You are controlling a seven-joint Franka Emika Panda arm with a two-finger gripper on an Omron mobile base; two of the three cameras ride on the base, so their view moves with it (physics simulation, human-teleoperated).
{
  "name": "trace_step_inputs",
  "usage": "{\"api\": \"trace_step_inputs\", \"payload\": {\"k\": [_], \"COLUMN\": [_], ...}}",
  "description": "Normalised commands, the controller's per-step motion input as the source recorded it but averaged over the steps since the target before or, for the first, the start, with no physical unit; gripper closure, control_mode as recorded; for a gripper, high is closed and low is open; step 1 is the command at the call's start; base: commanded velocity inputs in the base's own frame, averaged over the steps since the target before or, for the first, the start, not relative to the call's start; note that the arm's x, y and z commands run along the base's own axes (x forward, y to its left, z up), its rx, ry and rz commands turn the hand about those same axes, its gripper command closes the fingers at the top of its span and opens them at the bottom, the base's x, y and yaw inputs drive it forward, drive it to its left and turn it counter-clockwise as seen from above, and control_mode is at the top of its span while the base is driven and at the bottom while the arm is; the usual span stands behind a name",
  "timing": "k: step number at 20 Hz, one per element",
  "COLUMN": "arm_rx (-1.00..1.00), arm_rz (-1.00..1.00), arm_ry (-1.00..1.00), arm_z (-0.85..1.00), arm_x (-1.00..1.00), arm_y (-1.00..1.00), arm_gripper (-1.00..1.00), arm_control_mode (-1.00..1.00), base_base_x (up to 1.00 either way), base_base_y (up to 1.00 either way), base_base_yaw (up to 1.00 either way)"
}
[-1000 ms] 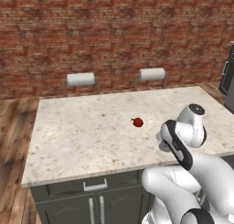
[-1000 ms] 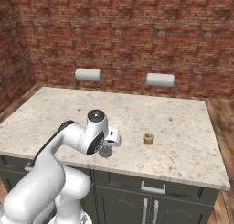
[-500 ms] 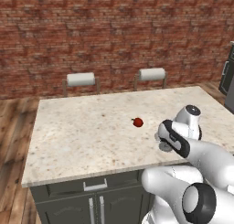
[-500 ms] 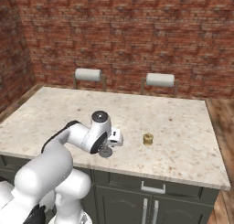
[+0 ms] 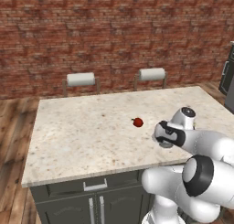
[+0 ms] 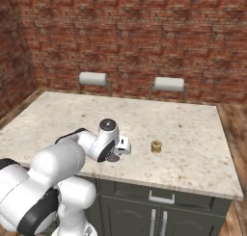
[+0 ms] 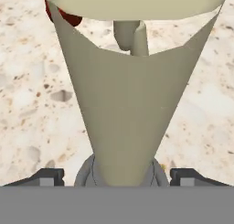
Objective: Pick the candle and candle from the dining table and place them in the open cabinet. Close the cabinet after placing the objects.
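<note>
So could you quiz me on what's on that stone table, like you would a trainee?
1. True or false: the squat candle lies inside the gripper.
2. What small thing sits on the table near its middle in the left base view?
A. a red fruit
B. a blue cup
C. a spoon
3. Fill in: in the hand view, the stick candle stands between the two dark ____.

Key:
1. False; it stands apart, to the gripper's side on the stone top.
2. A, the red fruit.
3. Fingertips, one on each side of the candle's grey base.
</note>
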Motion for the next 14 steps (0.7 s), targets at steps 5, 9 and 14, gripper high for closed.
{"api": "trace_step_inputs", "payload": {"k": [5, 9, 14], "arm_rx": [0.0, 0.0, -0.01], "arm_rz": [0.0, 0.0, 0.0], "arm_ry": [0.0, 0.0, -0.08], "arm_z": [-0.2, -0.1, 0.06], "arm_x": [0.08, 0.0, -0.08], "arm_y": [0.0, 0.0, 0.0], "arm_gripper": [1.0, 1.0, 1.0], "arm_control_mode": [-1.0, -1.0, -1.0], "base_base_x": [0.0, 0.0, 0.0], "base_base_y": [0.0, 0.0, 0.0], "base_base_yaw": [0.0, 0.0, 0.0]}}
